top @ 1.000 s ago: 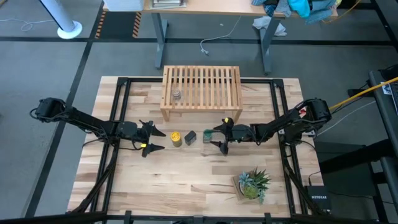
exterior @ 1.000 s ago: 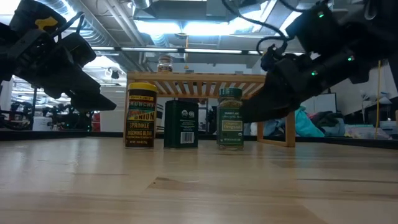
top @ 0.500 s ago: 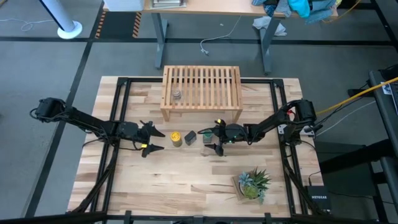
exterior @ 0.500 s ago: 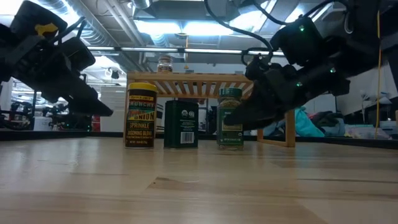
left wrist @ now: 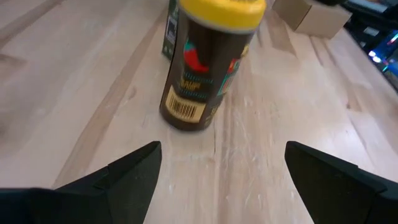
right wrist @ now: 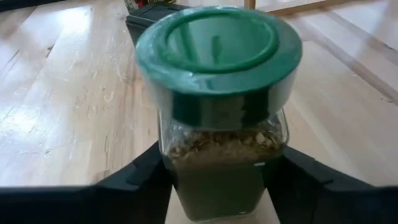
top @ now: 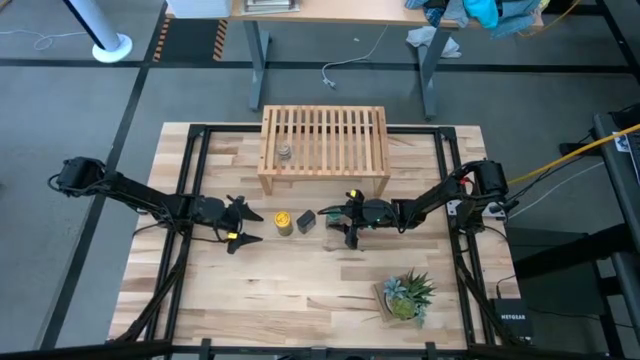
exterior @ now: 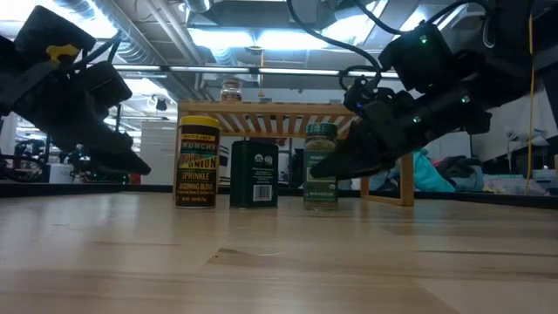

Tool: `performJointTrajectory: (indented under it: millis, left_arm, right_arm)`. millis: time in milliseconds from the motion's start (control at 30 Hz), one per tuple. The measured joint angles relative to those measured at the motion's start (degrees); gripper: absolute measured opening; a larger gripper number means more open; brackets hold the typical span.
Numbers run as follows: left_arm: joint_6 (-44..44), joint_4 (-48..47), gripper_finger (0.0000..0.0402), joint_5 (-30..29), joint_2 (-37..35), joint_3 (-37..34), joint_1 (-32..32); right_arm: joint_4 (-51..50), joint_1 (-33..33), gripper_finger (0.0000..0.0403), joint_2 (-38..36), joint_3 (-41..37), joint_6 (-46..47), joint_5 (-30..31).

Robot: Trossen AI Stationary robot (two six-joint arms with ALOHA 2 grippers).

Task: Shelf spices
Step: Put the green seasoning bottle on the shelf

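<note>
Left gripper [top: 243,225]: on the tabletop's left half, just beside the yellow jar [top: 284,221]. Fingers spread wide, nothing between them. Jar upright ahead of the gap in the left wrist view, not touched. Sinking slowly.

Yellow jar: upright on the table [top: 300,290], leftmost of a row of three in front of the shelf [top: 325,146].

Black tin [top: 306,220]: upright, just beside the yellow jar, between it and the green jar [exterior: 321,178].

Green jar: upright, rightmost of the row, mostly hidden from above by the right arm. Base apparently on the wood.

Right gripper [top: 338,225]: around the green jar. In the right wrist view one finger pressed to each side of the glass below the lid; pinching the jar.

Grey-topped jar [top: 284,152]: already on the shelf's slats, near the left end.

Shelf: behind the row; rest of the slats bare.

Plant [top: 406,295]: near the right front corner, well apart.

Step in hand, as judged: grasp of the green jar, one of four shelved. Next move: straight lift clear of the tin, carry over the shelf's front rail, upright set-down on the slats.
</note>
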Motion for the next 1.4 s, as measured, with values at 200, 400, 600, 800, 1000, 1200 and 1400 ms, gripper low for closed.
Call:
performJointTrajectory:
  millis: [200,400,600,800,1000,1200,1400]
  left_arm:
    - [0.2,-4.1,0.0333,0.0,0.0,0.0,0.0]
    - [-0.1,-8.5,0.0333,0.0,0.0,0.0,0.0]
    - [0.2,-11.4,0.0333,0.0,0.0,0.0,0.0]
    - [0.2,-11.9,0.0333,0.0,0.0,0.0,0.0]
    - [0.2,-11.9,0.0333,0.0,0.0,0.0,0.0]
    - [0.2,-12.0,0.0333,0.0,0.0,0.0,0.0]
    - [0.2,-12.0,0.0333,0.0,0.0,0.0,0.0]
  right_arm:
    - [0.7,0.0,0.0206,0.0,0.0,-0.1,0.2]
    - [2.5,0.0,0.0206,-0.2,0.0,-0.1,-1.5]
    - [3.1,0.1,0.0206,-3.7,-0.1,-0.1,-2.8]
    - [2.8,0.1,0.0206,-7.1,-0.1,-0.4,-2.7]
    - [3.5,0.1,0.0206,-10.0,0.4,-2.1,-2.1]
    - [1.6,0.0,0.0206,-12.9,4.2,-8.8,-0.1]
    - [-8.3,-2.3,0.0206,-14.9,11.6,-18.2,2.8]
